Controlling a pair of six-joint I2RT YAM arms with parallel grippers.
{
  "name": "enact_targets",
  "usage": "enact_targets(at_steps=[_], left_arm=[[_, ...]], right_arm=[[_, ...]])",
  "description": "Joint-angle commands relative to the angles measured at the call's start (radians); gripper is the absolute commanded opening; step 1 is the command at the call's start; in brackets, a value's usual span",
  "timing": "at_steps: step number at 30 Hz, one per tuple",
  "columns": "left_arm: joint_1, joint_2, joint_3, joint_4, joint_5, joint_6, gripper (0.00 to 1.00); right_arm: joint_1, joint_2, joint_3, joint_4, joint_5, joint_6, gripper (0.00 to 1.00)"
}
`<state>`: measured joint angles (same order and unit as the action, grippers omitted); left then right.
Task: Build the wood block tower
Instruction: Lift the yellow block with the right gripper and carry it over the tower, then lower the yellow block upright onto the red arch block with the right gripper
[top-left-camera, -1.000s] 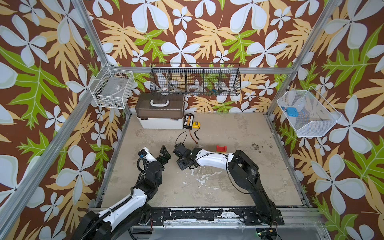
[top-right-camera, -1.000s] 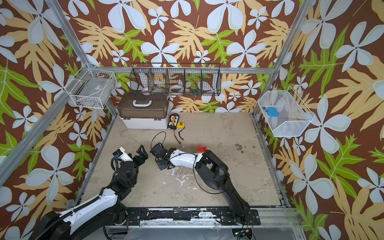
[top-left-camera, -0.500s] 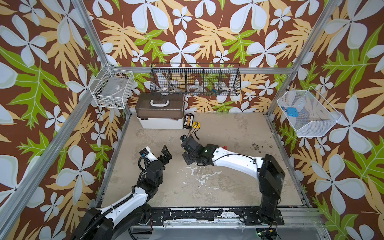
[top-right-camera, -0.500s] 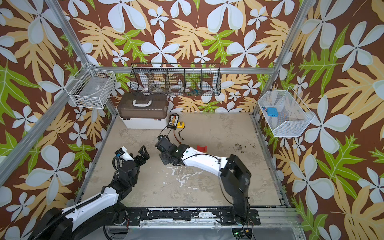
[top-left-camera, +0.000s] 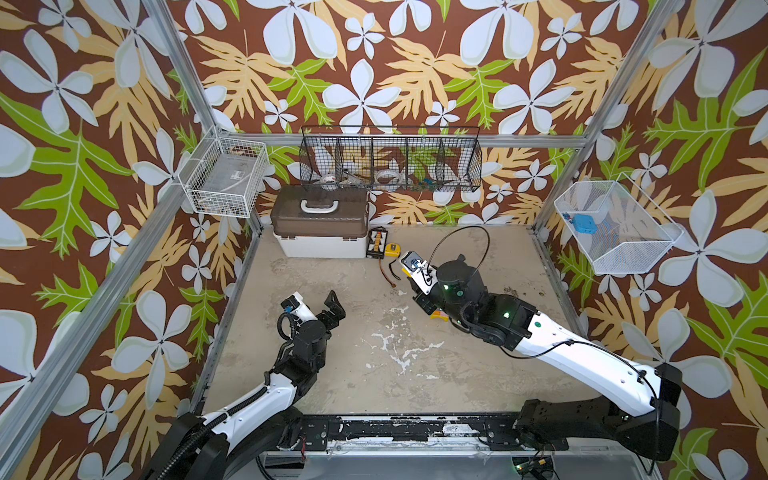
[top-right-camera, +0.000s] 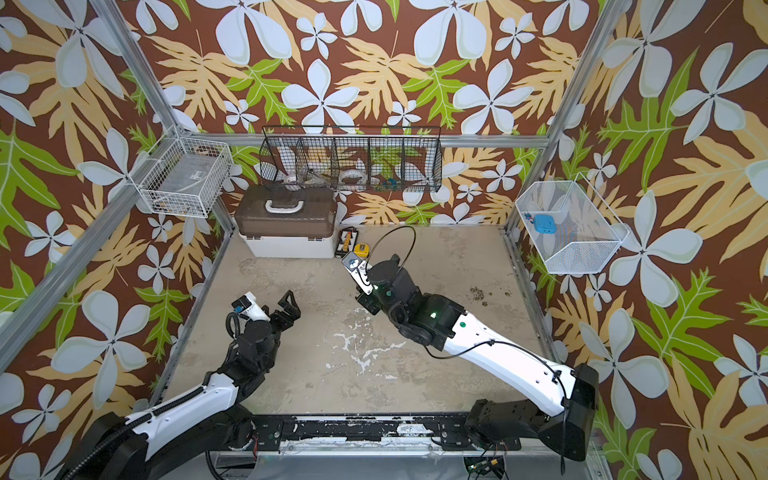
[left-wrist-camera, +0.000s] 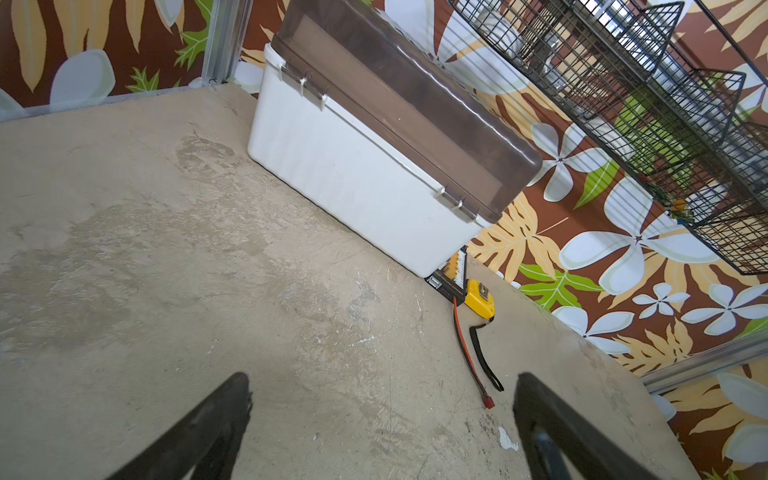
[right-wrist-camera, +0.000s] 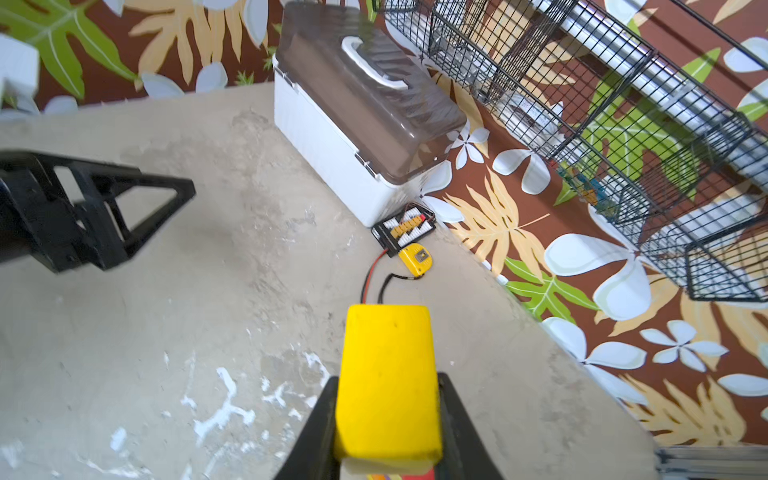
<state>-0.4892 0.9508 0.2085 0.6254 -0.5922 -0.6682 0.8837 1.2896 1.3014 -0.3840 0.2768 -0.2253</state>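
A yellow wood block (right-wrist-camera: 388, 374) sits between the fingers of my right gripper (right-wrist-camera: 386, 382), which is shut on its two sides. Under that block, a sliver of orange, purple and red blocks (right-wrist-camera: 399, 474) shows at the frame's edge; how they stand is hidden. In a top view only a yellow corner (top-left-camera: 437, 314) peeks out from under the right wrist at the table's middle right. The rest of the tower is hidden by the arm. My left gripper (top-left-camera: 332, 307) (top-right-camera: 289, 306) (left-wrist-camera: 382, 378) hovers open and empty over bare table at the left.
A white toolbox with a brown lid (top-left-camera: 320, 224) stands at the back. Beside it lie a black connector board (top-left-camera: 376, 243), a yellow tape measure (top-left-camera: 391, 249) and a red-and-black cable (top-left-camera: 388, 272). Wire baskets (top-left-camera: 390, 160) hang on the walls.
My right arm has swung right and back across the table with its wrist raised, and now covers the red block that showed before. The left arm has hardly moved.
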Motion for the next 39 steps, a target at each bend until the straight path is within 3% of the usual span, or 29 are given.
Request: enact_targets(at_steps=[1,7,11,16,21,28,39], left_arm=[[0.001,-0.006,0.004,0.017,0.011,0.015,1.0],[0.001,0.019,0.007,0.037,0.021,0.025,1.0],[0.001,0.037,0.017,0.022,0.024,0.032,1.0],[0.001,0.041,0.02,0.031,0.027,0.033,1.0],[0.001,0.041,0.024,0.031,0.046,0.025,1.0],[0.001,0.045,0.026,0.031,0.054,0.023,1.0],[0.001,0.035,0.026,0.021,0.055,0.028,1.0]], right_arm=[[-0.101,-0.013,0.029,-0.158,-0.382,-0.239,0.0],[-0.268,0.057,0.01,-0.365,-0.662,-0.573,0.0],[-0.378,0.217,0.062,-0.475,-0.738,-0.661,0.0],[-0.395,0.377,0.186,-0.684,-0.825,-0.837,0.0],[-0.425,0.399,0.226,-0.689,-0.783,-0.87,0.0],[-0.547,0.343,0.154,-0.605,-0.81,-0.889,0.0],[-0.565,0.358,0.142,-0.542,-0.756,-0.848,0.0]])
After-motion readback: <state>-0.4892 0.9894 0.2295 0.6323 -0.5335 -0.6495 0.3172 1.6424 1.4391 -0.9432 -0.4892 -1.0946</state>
